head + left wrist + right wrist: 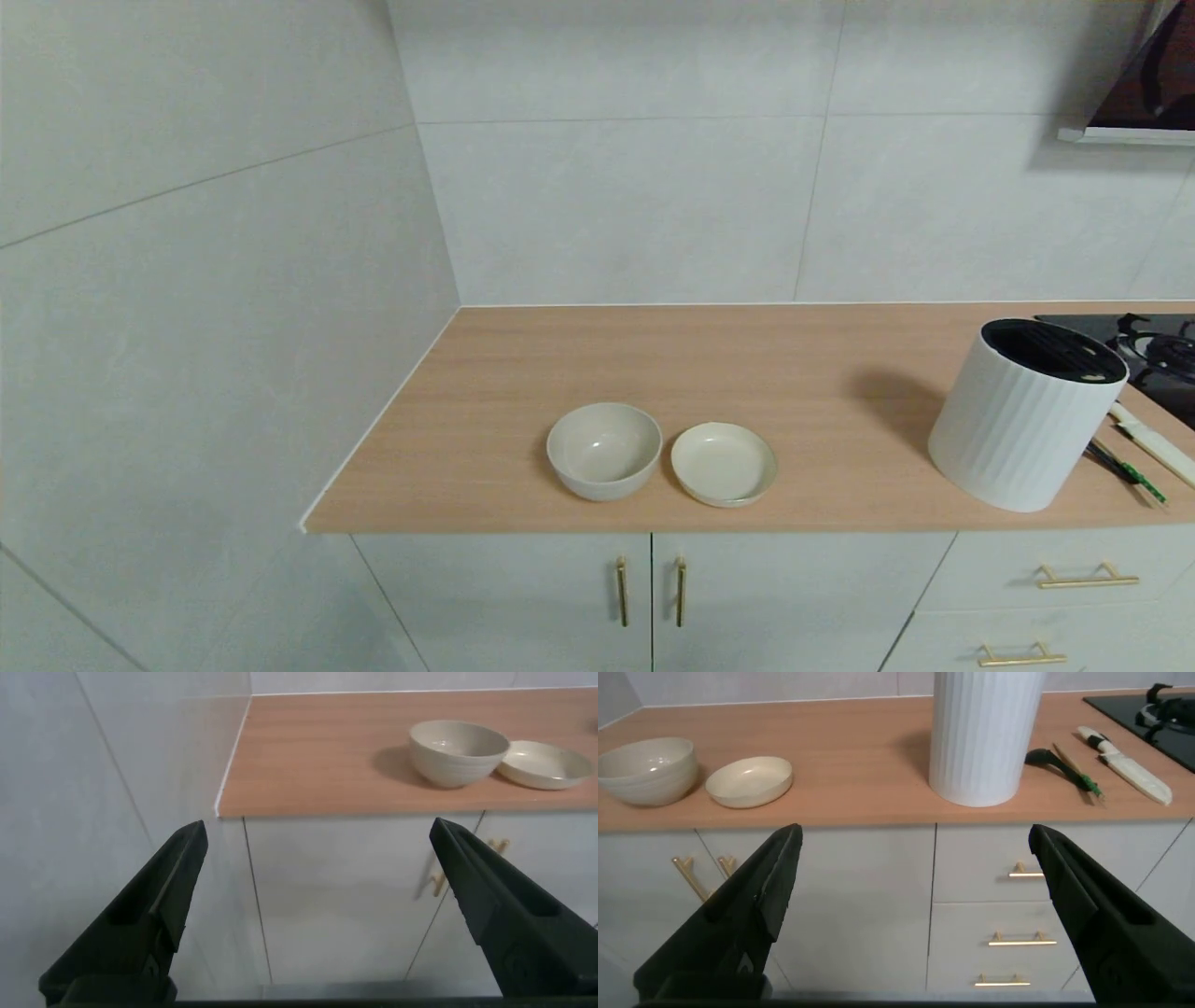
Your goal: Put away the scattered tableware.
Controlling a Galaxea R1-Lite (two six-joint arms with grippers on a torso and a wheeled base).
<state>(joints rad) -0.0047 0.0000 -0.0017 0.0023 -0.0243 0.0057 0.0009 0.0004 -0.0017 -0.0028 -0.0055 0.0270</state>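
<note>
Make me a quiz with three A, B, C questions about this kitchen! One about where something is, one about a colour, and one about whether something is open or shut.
1. Where is the bowl?
A. on the floor
B. to the left of the plate
C. stacked on top of it

2. What colour are the sides of the ribbed holder?
A. red
B. blue
C. white

3. How is the left end effector?
A. open and empty
B. shut on the bowl
C. shut on the plate

Answers:
1 B: the head view shows them side by side, with the bowl on the left.
2 C: its ribbed sides are white under a black top.
3 A: its fingers stand wide apart with nothing between them.
</note>
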